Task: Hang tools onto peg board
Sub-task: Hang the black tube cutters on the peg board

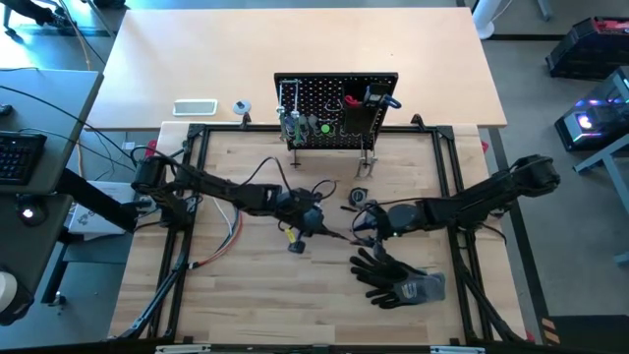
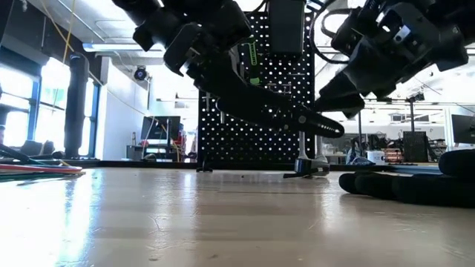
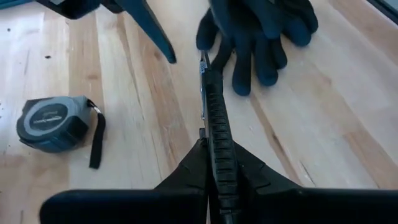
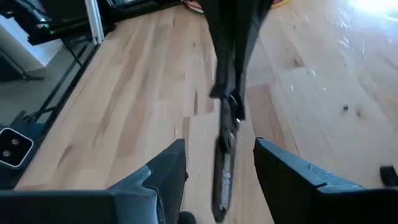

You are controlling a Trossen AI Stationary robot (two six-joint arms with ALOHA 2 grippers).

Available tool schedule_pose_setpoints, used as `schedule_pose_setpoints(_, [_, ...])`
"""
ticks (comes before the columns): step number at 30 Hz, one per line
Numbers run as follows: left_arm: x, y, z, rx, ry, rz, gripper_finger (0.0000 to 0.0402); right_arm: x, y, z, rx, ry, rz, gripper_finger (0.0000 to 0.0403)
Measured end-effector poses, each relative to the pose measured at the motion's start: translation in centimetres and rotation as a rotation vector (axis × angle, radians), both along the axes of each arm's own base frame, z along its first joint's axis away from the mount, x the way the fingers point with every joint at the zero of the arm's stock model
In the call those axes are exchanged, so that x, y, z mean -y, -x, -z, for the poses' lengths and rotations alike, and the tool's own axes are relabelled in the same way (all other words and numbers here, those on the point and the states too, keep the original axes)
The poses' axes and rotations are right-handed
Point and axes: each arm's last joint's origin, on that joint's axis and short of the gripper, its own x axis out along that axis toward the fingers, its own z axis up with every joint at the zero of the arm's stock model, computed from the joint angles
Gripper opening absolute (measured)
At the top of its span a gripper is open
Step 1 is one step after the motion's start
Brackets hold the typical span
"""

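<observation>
Jaws of the left gripper (image 3: 214,180) are clenched on a slim black ribbed bar with a silver tip (image 3: 214,124), holding it lifted clear of the pale wooden worktop (image 1: 246,285) at mid-table; jaws of the right gripper (image 4: 217,165) stand released, one finger on either side of the bar's free end without touching it. Both dark arms reach inward from opposite sides, and in the low view the bar (image 2: 297,117) runs nearly level between the two grippers, above the surface. At the far edge of the worktop stands the black perforated peg board (image 1: 336,110), upright on thin metal legs, with several small tools already hanging on its left part and a black box bin (image 1: 359,113) on its front. A pair of black gloves (image 1: 393,280) lies flat on the worktop near the right gripper, toward the front. A grey tape measure with a black strap (image 3: 53,123) rests on the worktop just beside the held bar. A bundle of coloured wires (image 1: 231,231) lies at the left.
</observation>
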Motion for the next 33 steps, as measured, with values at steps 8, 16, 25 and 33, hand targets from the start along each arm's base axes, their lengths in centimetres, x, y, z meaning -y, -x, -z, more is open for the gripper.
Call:
schedule_pose_setpoints(8, [0.0, 0.0, -0.1, 0.0, 0.013, -0.014, 0.0018, -0.1, -1.2, -1.6, -0.045, 0.12, 0.017, 0.0181])
schedule_pose_setpoints(16, [-0.2, -0.1, 0.2, 0.118, 0.049, -0.035, 0.0018, 0.2, -0.7, -4.2, -0.13, 0.206, 0.067, 0.0181])
schedule_pose_setpoints(25, [-2.1, 0.9, 1.2, 0.347, 0.089, -0.149, 0.0018, 0.3, 3.3, -9.0, -0.056, 0.265, 0.185, 0.0181])
schedule_pose_setpoints(33, [-3.0, 2.8, 0.8, 0.663, 0.183, -0.21, 0.0018, 0.4, 5.7, -10.9, 0.024, 0.222, 0.246, 0.0181])
